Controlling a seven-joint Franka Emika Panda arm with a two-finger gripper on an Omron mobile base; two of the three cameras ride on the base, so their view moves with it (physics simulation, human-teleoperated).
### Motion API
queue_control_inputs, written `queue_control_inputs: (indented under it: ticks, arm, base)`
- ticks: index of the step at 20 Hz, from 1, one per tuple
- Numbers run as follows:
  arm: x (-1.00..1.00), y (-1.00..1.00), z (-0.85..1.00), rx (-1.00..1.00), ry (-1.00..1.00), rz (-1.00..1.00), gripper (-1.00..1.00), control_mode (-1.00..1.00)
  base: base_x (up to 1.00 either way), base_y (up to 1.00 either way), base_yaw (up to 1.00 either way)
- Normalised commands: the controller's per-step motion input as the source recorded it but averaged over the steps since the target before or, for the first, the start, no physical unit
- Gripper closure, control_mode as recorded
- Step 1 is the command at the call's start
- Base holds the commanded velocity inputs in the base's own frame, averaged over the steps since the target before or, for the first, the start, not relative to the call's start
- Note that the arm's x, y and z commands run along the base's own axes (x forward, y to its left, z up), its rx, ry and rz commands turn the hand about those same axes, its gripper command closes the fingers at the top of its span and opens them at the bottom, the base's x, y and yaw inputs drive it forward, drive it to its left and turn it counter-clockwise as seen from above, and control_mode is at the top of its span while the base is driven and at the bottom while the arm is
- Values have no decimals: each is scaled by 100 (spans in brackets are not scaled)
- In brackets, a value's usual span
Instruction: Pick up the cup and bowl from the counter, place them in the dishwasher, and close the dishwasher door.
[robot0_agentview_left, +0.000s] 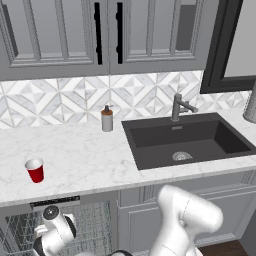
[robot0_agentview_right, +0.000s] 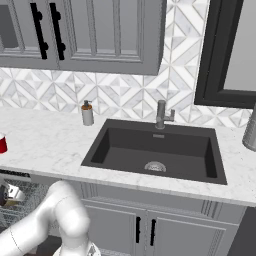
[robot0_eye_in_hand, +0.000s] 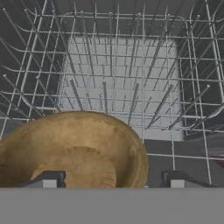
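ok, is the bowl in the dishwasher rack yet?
Yes. In the hand view the bowl sits over the wire rack, between the open tool's tips.

This was a home kitchen. A marble counter (robot0_agentview_left: 90, 155) ran under grey panelled cabinets (robot0_agentview_left: 55, 35) with black bar handles (robot0_agentview_left: 98, 32), and a tiled backsplash (robot0_agentview_left: 60, 100) in a grey-white diamond pattern filled the wall between them. At 3 o'clock on the counter sat a dark inset sink (robot0_agentview_left: 187, 140) with a metal faucet (robot0_agentview_left: 179, 106) at its 12 o'clock edge. A soap bottle (robot0_agentview_left: 107, 119) stood by the wall, left of the sink. At 7 o'clock below the counter, a dishwasher (robot0_agentview_left: 55, 202) showed its wire rack (robot0_eye_in_hand: 118, 74).
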Motion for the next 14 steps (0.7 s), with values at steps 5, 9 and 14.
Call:
queue_control_inputs:
  ticks: [5,9,14]
  arm:
    - [-96,0,0,0,0,5,-100,-100]
    - [-49,0,9,0,0,5,-100,-100]
    - [5,0,44,0,0,0,-100,-100]
  base:
    - [0,0,0]
    - [0,0,0]
    - [0,0,0]
